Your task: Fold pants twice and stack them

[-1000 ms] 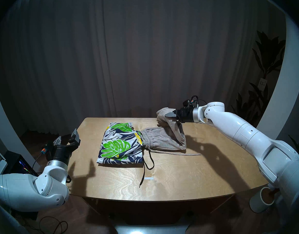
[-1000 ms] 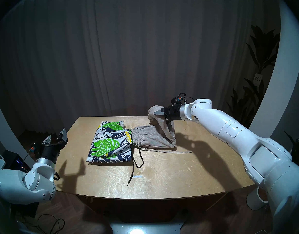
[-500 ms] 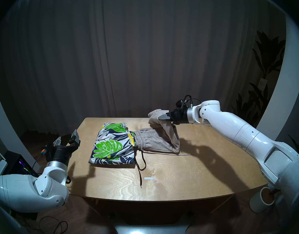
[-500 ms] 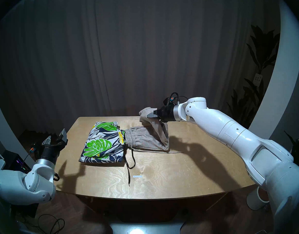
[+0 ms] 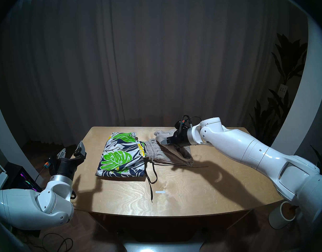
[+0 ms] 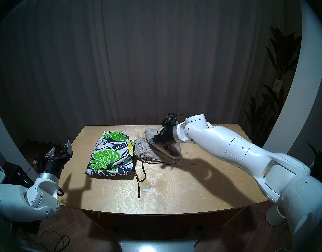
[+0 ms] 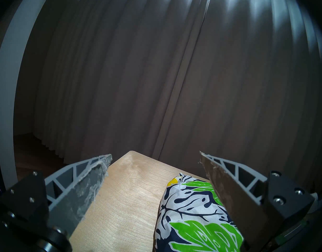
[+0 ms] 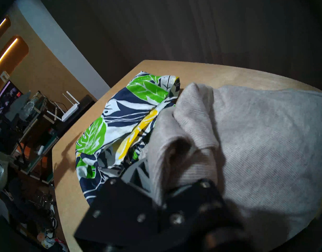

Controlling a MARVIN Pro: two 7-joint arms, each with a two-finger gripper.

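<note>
The leaf-print shorts (image 5: 121, 155) (image 6: 111, 154) (image 7: 196, 218) (image 8: 118, 122) lie folded left of the table's middle, their black drawstring (image 5: 151, 180) trailing toward me. Right beside them lie the light-grey knit shorts (image 5: 172, 156) (image 6: 160, 154) (image 8: 256, 137), the elastic waist touching the print pair. My right gripper (image 5: 163, 141) (image 6: 152, 140) is shut on the grey shorts' leg end, which is doubled back low over the waist. My left gripper (image 5: 72, 149) (image 6: 60, 147) (image 7: 154, 166) hangs open and empty off the table's left edge.
The wooden table (image 5: 193, 188) has a small white tape mark (image 5: 160, 192) near its front middle. A white cylinder (image 5: 282, 217) stands on the floor at the right, electronics (image 5: 20, 177) on the left. A dark curtain hangs behind the table.
My right gripper carried the grey leg end leftward and down, from a little higher and just right of the table's middle to low over the waistband. Both pairs of shorts slid left at first. The left arm stayed put.
</note>
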